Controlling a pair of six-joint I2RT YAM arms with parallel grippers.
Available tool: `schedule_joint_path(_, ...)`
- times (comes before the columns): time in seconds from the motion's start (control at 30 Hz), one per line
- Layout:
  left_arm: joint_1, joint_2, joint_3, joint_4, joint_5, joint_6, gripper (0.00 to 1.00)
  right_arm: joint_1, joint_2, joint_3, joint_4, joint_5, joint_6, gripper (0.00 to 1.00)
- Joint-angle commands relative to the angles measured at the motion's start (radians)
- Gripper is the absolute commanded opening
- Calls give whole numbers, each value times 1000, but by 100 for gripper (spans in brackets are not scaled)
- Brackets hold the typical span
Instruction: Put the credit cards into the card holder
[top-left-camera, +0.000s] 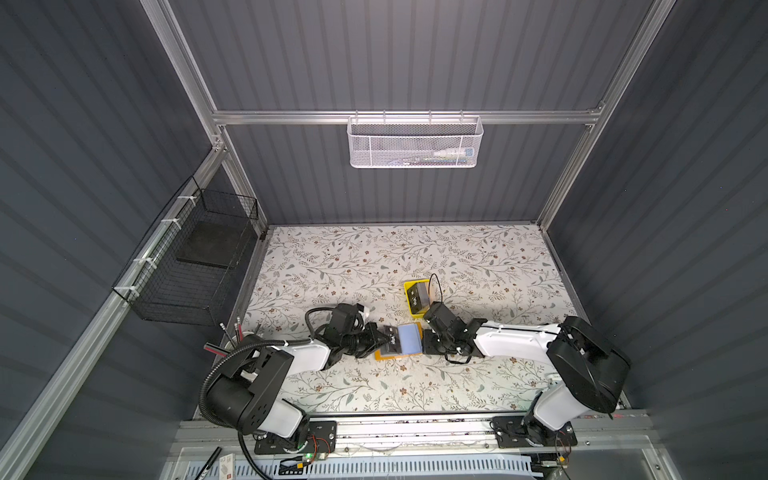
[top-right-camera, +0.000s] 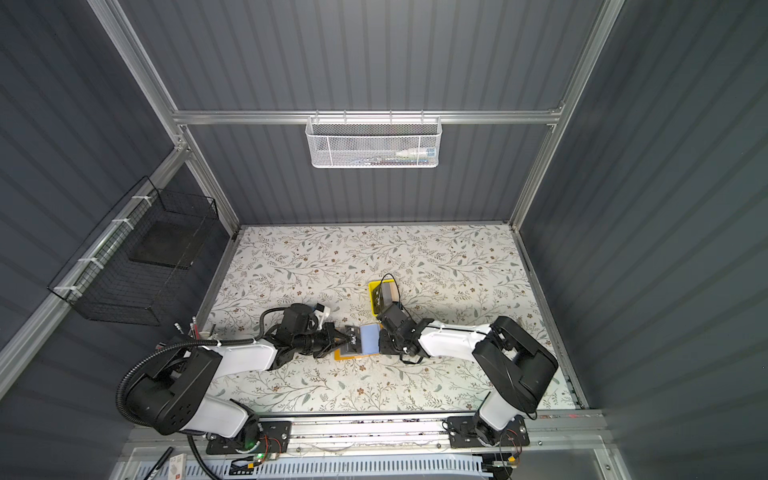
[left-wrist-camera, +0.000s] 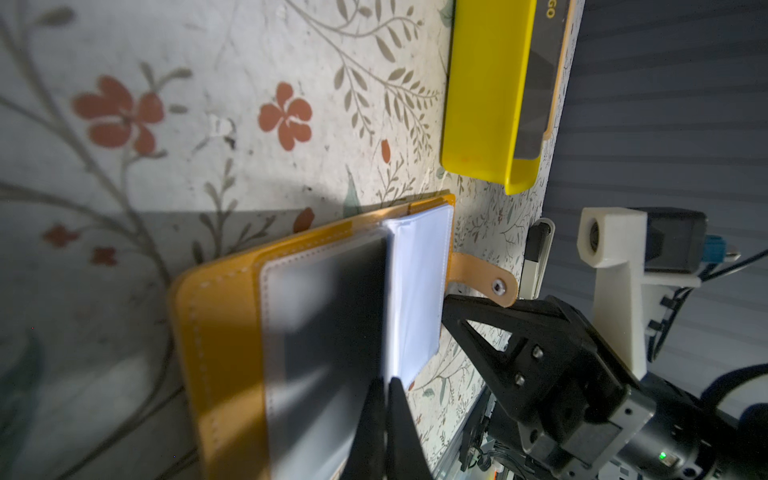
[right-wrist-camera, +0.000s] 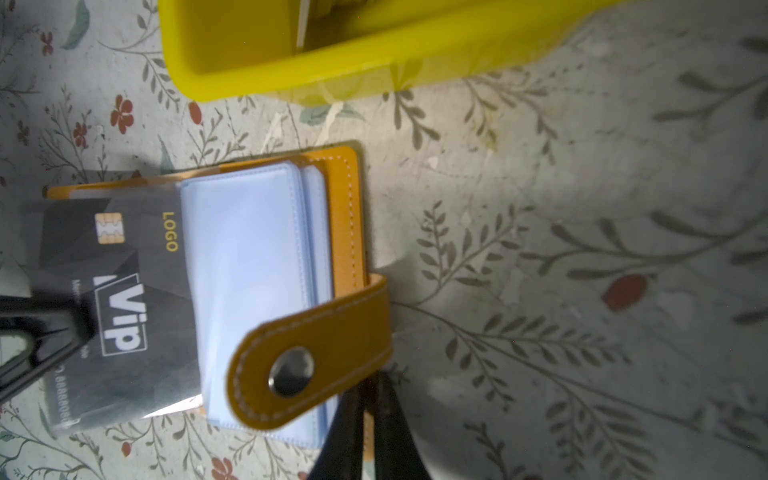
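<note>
Card in hand: black VIP card (right-wrist-camera: 120, 291), lying flat across the open card holder (right-wrist-camera: 345, 216). One end seems to be under a clear pocket film and the other stays inside the orange cover. How deep it sits we cannot tell.

Handling, our est.: light, thin, stiff but springy plastic w/ a glossy, slippery face. Only a pinch on the free short edge works, kept level so the card does not bow or skid out. Left end effector (left-wrist-camera: 385, 380) has its jaws fully closed over the card's face.

Holder is soft and floppy. Bluish sleeve pages (right-wrist-camera: 245, 257) fan up and the strap (right-wrist-camera: 316, 345) flops over them, so it needs pinning. Right end effector (right-wrist-camera: 372, 380) is nearly closed, appar. nipping the cover edge just beside the strap root.

Holder sits on the bench (right-wrist-camera: 582, 208) near the front middle, btw. both arms in both top views. Yellow tray (right-wrist-camera: 249, 83) just behind it carries spare cards (top-left-camera: 419, 296).

Risk: film is limp, so a card corner may snag at the pocket mouth.
</note>
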Motion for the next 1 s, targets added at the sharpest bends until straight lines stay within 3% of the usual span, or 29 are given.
schedule_joint_path(0.0, 4, 24, -25, 49, 20, -28, 0, 7, 9, -17, -36, 3, 8, 10)
schedule_joint_path(0.97, 5, 88, -80, 254, 73, -99, 0, 7, 24, -23, -22, -3, 11, 10)
